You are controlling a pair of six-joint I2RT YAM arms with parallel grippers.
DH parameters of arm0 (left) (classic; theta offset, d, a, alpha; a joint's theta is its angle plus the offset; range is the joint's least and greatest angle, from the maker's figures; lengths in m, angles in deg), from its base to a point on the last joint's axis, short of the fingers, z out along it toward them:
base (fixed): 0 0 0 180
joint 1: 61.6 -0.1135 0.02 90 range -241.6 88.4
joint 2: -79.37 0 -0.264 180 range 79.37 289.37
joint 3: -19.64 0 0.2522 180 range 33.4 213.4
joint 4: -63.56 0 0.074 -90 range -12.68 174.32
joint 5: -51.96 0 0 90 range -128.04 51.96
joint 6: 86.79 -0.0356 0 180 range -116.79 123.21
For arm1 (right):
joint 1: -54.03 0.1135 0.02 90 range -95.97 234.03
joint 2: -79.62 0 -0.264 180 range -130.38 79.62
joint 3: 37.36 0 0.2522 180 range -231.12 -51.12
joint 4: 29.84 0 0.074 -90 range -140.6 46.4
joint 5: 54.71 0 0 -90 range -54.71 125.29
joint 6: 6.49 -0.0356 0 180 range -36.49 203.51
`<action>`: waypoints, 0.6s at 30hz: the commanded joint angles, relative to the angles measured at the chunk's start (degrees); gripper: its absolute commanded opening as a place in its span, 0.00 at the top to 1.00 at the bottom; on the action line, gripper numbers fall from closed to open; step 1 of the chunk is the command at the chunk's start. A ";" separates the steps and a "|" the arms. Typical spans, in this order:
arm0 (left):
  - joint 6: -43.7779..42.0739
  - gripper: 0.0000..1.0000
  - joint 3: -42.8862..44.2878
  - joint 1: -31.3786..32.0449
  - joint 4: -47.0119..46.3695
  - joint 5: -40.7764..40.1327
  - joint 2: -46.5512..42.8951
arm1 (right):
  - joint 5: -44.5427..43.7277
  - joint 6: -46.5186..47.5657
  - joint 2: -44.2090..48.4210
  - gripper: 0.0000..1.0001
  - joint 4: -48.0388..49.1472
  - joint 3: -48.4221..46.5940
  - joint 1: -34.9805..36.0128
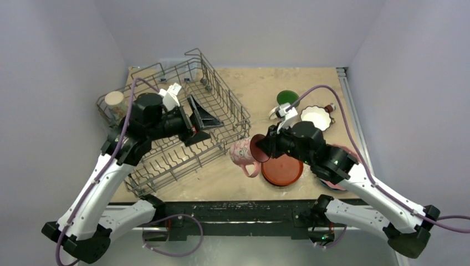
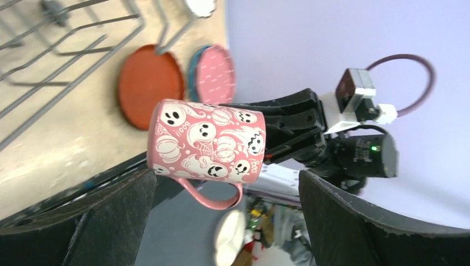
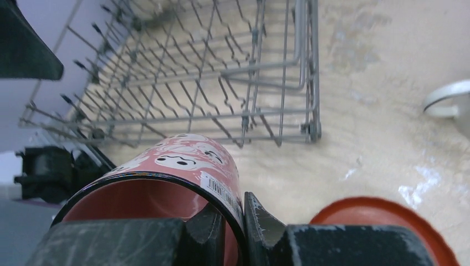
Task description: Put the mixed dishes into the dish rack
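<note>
Pinching the rim of the pink mug printed with white ghosts and pumpkins, the right tool is nearly closed. One finger sits inside the mouth and the other outside, against the barcode label, as the right wrist view shows. The mug lies on its side. Its long axis runs roughly left to right, with the mouth toward the right tool and the base toward the grey wire dish rack. In the top view its handle points toward the near edge. It seems raised off the tabletop.

The left tool hovers over the rack's middle with its jaws spread wide and nothing between them, facing the mug's base.

The mug sits just beside the rack's right corner, over a strip of bare tabletop between the raised rack wall and the red-orange plate. That plate lies flat directly under the right tool. Near it, partly beneath the right arm, the pink white-dotted plate rests on the blue plate.

Farther back stand the cream mug with green inside and the white fluted bowl. The beige mug is at the rack's far-left corner. The rack sits skewed, with its upright tines open toward the mug.
</note>
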 commanded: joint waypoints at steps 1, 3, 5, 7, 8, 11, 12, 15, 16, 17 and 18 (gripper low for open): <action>9.65 0.00 -3.91 -1.46 -19.50 5.81 -3.66 | -5.20 -1.58 0.09 1.00 11.14 -10.47 -0.13; 12.35 0.00 -4.79 -1.40 -24.02 8.50 -2.72 | -5.94 -3.03 -1.66 1.00 11.31 -14.23 -0.96; 14.34 0.01 -5.46 -1.36 -28.43 11.24 -1.79 | -3.44 -5.02 -3.07 1.00 12.63 -16.74 -3.61; 15.21 0.03 -6.27 -1.22 -31.77 12.09 -2.00 | 2.79 -8.83 -3.75 1.00 15.76 -17.62 -8.87; 15.47 0.02 -6.72 -1.18 -33.42 12.15 -2.42 | 5.84 -11.28 -3.79 1.00 17.52 -17.33 -11.89; 18.22 0.00 -8.62 -0.94 -38.99 13.60 -2.89 | 11.95 -15.36 -3.01 1.00 24.82 -15.67 -16.96; 19.93 0.00 -9.46 -0.74 -41.78 14.69 -2.58 | 13.06 -16.29 -2.60 1.00 27.54 -14.93 -17.56; 24.69 0.00 -11.13 1.24 -51.74 16.92 -0.59 | 15.89 -19.37 -2.33 1.00 34.03 -13.58 -18.10; 25.51 0.00 -11.05 2.13 -53.37 17.08 0.23 | 17.18 -20.54 -2.50 1.00 35.85 -13.37 -18.04; 25.91 0.00 -10.92 3.16 -54.05 16.69 0.74 | 18.45 -21.64 -2.60 1.00 37.70 -13.16 -18.08; 26.09 0.00 -10.90 4.38 -54.59 15.82 1.03 | 19.00 -22.50 -2.65 1.00 39.32 -12.80 -18.04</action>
